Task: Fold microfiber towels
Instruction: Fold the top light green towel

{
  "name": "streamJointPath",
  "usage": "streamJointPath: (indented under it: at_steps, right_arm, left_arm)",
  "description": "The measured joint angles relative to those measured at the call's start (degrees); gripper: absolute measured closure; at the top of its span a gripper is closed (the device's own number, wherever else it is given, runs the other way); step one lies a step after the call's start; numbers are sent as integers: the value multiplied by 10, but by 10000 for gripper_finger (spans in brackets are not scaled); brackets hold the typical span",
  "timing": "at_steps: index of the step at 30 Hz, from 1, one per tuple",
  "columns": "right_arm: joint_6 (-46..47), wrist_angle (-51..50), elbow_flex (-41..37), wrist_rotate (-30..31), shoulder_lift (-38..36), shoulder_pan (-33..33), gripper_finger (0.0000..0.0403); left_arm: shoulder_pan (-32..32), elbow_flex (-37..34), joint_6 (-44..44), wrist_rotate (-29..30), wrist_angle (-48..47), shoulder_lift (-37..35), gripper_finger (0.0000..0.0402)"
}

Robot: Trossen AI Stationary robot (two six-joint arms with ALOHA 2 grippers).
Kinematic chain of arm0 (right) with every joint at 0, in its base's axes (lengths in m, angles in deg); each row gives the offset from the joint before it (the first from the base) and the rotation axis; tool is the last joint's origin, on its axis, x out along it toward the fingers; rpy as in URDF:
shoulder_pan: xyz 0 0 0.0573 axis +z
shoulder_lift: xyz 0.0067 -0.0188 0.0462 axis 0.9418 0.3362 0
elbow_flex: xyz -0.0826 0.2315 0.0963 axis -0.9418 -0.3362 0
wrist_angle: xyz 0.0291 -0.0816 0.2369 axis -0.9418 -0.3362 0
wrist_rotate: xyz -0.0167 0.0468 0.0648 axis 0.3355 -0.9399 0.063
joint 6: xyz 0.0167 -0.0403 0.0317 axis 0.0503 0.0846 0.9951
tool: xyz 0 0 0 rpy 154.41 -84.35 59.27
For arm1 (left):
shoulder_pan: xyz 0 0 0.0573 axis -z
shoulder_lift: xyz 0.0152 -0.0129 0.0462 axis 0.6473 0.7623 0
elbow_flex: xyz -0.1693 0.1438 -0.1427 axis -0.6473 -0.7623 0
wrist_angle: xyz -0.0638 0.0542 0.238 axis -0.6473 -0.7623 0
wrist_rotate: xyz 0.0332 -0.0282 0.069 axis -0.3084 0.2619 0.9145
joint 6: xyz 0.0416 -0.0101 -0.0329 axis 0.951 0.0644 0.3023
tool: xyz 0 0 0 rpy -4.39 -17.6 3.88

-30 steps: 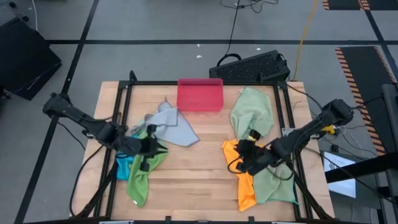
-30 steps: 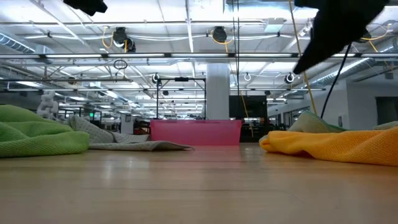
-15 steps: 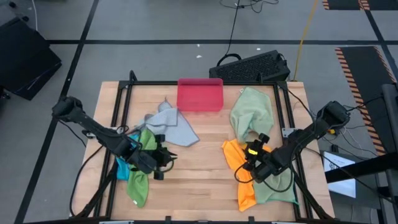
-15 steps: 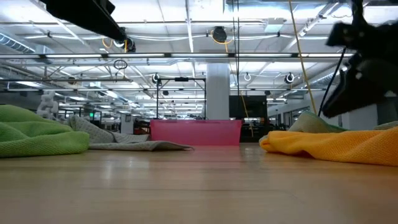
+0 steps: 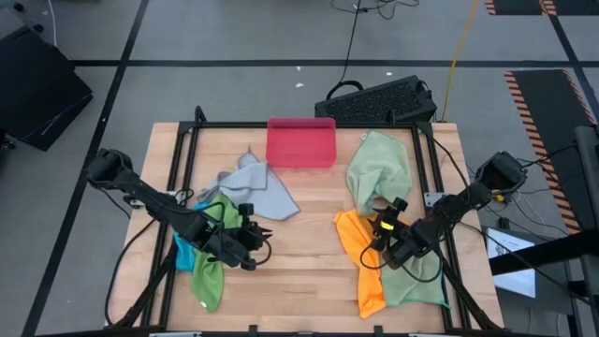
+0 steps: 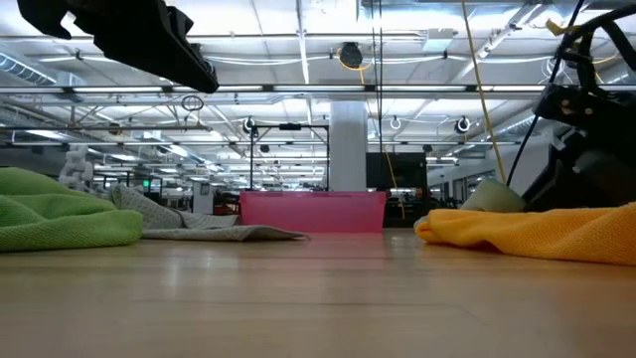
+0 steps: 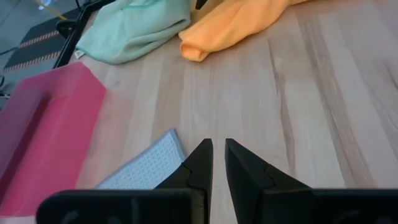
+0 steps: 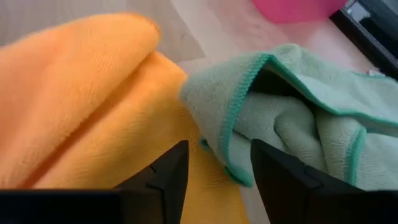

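Towels: orange (image 5: 360,257), pale mint green w/ darker green edging (image 8: 298,118), light grey (image 5: 257,187), bright lime green (image 5: 213,267), blue (image 5: 185,251). Tray (image 5: 300,142) pink-red; table (image 5: 299,253) light wood grain, grippers dark.

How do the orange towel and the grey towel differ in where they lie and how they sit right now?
The orange towel lies bunched on the table's right side, under the open right gripper; the grey towel lies spread flatter on the left, near the pink tray. The orange towel touches a pale green towel; the grey towel touches a bright green towel. Both are unfolded and neither is gripped.
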Motion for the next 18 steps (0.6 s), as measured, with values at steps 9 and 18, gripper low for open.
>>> streamJointPath:
  at_steps: [9,18]
  right_arm:
    - [-30,116,0,-36,0,-63,387]
    - [-171,351,0,-72,-29,-81,400]
  left_arm:
    - [0,0,40,-2,87,0,355]
    - [-10,0,59,-2,136,18,355]
